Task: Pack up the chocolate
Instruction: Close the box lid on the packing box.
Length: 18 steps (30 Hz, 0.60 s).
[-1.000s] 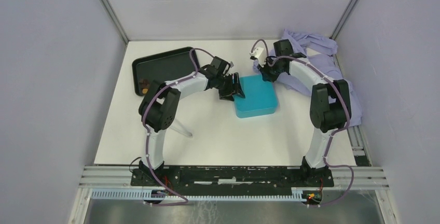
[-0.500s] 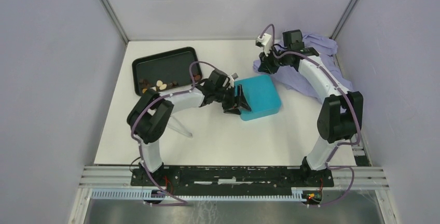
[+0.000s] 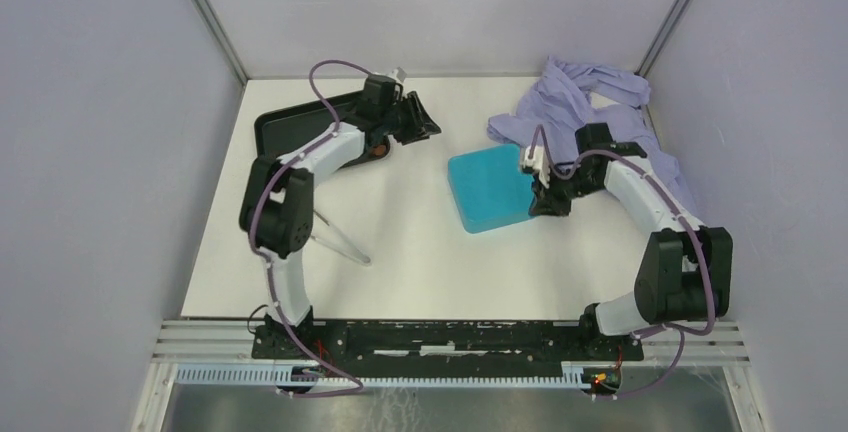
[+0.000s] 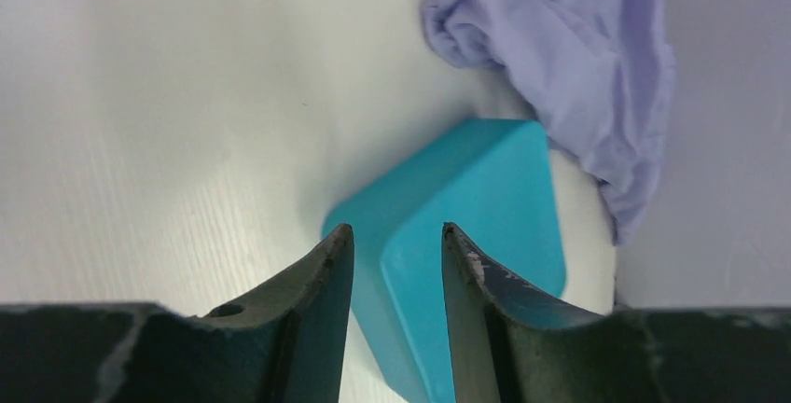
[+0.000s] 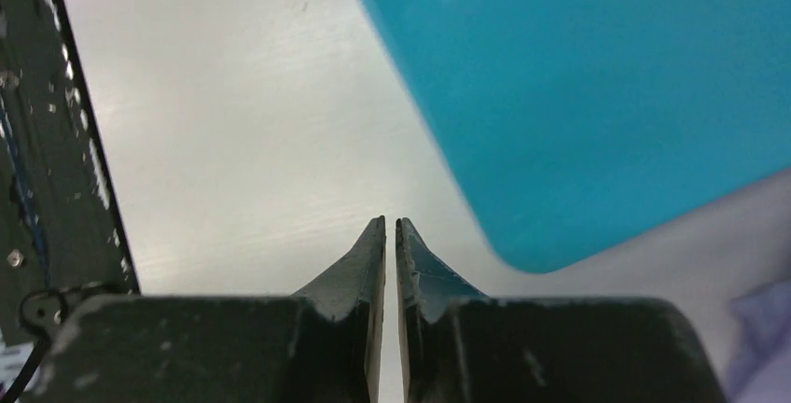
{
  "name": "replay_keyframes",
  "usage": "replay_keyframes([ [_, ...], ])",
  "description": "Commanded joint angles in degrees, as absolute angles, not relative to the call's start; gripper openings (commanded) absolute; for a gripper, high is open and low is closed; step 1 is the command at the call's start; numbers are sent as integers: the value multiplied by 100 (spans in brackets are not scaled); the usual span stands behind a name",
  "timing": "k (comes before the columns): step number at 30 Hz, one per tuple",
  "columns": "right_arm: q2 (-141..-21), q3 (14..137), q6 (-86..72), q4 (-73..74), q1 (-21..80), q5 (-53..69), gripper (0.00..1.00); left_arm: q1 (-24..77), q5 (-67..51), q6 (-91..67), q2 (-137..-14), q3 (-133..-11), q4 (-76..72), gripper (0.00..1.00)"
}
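Top view: left gripper [image 3: 425, 124], fingers parted and empty, hangs by the tray [image 3: 300, 124]; right gripper [image 3: 548, 204], clenched empty, hovers above the closed blue box [image 3: 488, 189]; the stage is unclear.

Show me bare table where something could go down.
Free: the near half of the table, between the arm bases, and the strip between black tray and teal box. Crowded: the far right, under the purple cloth.
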<state>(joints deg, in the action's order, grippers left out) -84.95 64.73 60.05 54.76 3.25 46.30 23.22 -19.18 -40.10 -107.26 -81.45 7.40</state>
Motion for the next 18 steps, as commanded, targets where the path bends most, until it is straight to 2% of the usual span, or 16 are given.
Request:
replay_keyframes([
  [1, -8253, 5444, 6896, 5599, 324, 3855, 12, 2453, -1903, -3611, -11846, -9165, 1331, 45],
  [6, -8193, 4534, 5631, 3914, 319, 3263, 11, 2608, -2358, -3518, -12686, -9734, 1375, 43],
  [10, -8510, 4652, 4673, 3031, 327, 2991, 11, 2885, -2672, -3194, -12846, -9676, 1419, 43],
  [14, -8955, 5205, 4114, 2715, 319, 2711, 12, 3016, -2822, -2999, -12431, -8956, 1214, 42],
  [18, -9336, 5736, 3829, 2634, 323, 2601, 14, 3131, -2852, -2986, -11623, -7712, 698, 42],
])
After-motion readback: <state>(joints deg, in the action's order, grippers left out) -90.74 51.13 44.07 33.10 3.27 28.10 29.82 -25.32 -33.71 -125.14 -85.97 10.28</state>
